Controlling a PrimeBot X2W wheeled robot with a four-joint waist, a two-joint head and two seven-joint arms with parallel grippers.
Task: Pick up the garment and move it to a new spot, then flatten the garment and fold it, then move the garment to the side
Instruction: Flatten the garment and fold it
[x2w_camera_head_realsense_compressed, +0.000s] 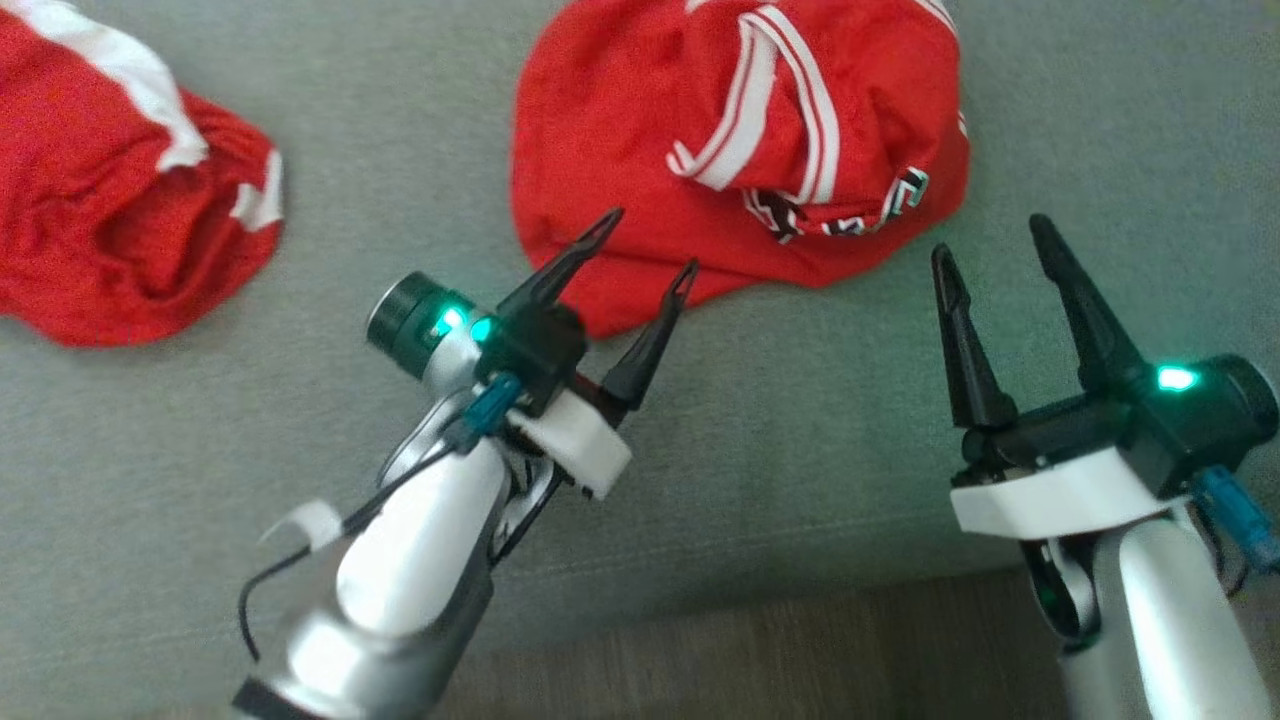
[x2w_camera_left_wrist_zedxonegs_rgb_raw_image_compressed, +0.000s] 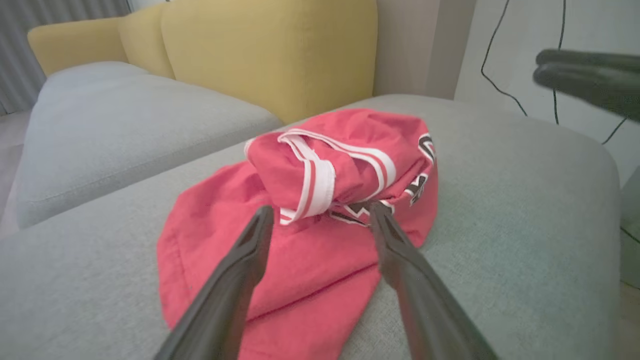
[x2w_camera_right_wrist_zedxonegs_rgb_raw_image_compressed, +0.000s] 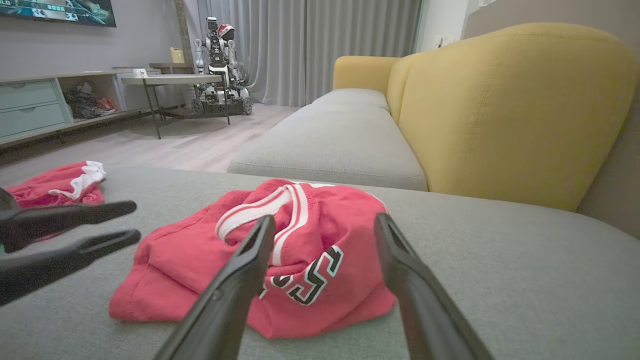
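Grey sofa cushion (x2w_camera_head_realsense_compressed: 800, 450) has the red garment (x2w_camera_head_realsense_compressed: 620, 130) crumpled just beyond my left gripper (x2w_camera_head_realsense_compressed: 652, 238) and right gripper (x2w_camera_head_realsense_compressed: 990, 235), both wide open and empty, so nothing's done yet.

In the head view I lose the top of the garment (x2w_camera_head_realsense_compressed: 640, 170) past the upper edge, and its lettering (x2w_camera_head_realsense_compressed: 900, 195) is folded in on itself, so I can't read it. The second garment (x2w_camera_head_realsense_compressed: 100, 230) is cut by the left and top edges. From the left wrist, the right gripper (x2w_camera_left_wrist_zedxonegs_rgb_raw_image_compressed: 537, 67) is a blur running off the right side, and the left fingers (x2w_camera_left_wrist_zedxonegs_rgb_raw_image_compressed: 235, 280) cover part of the garment's near side.
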